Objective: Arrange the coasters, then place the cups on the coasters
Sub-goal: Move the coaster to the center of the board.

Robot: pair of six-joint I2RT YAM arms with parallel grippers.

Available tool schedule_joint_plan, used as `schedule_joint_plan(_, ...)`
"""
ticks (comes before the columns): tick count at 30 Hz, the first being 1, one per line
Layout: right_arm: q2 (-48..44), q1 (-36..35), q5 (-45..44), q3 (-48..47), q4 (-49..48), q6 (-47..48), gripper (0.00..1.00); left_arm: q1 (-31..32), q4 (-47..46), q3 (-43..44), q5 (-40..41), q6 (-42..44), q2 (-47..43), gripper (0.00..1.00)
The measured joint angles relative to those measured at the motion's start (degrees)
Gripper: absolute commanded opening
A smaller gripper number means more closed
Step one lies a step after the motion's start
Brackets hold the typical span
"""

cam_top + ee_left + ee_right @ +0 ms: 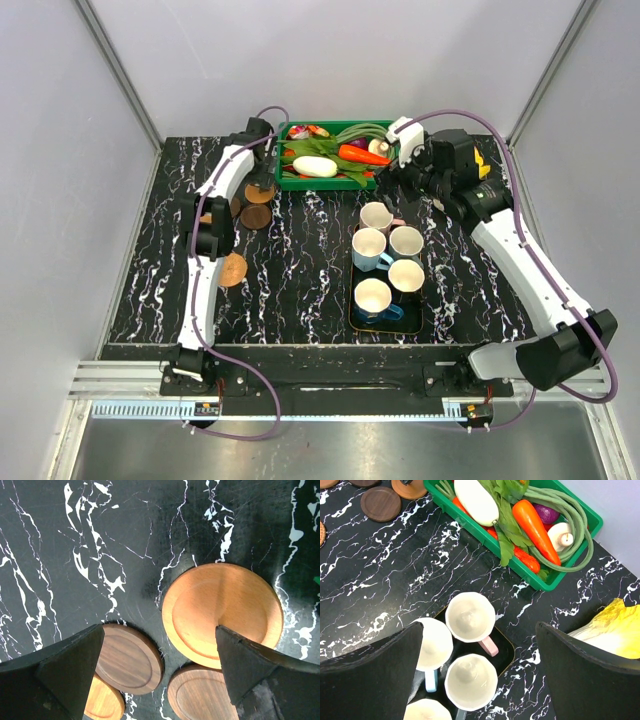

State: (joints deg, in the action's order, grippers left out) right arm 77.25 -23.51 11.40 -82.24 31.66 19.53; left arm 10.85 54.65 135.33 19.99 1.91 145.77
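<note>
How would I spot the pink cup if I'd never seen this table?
Find the black tray right of the table's middle. The pink cup stands at its far end, nearest the green crate; it alone shows a pink handle.

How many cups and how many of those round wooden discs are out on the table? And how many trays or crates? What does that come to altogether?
cups: 5
coasters: 6
black tray: 1
green crate: 1
Total: 13
</note>
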Motion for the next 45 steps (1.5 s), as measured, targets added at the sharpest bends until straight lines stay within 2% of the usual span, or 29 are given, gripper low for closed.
schedule_joint_plan(8,-0.1,0.0,-0.2,0.0,1.2,0.0,1.00,0.1,-2.7,-5.1,-1.0,0.9,-2.6,0.99)
schedule_joint_plan(21,-0.3,0.0,-0.3,0.0,1.2,0.0,1.00,0.8,-5.5,-25.2,-8.7,3.9,-14.6,0.99)
schedule_joint_plan(37,-2.7,0.0,-0.3,1.4,1.0,0.2,1.00,6.6,-6.7,-36.3,-16.4,10.7,-21.5,0.99)
schedule_joint_plan(45,-2.7,0.0,-0.3,1.9,0.8,0.4,1.00,7.3,-6.2,-39.5,-19.0,13.7,-26.4,0.99)
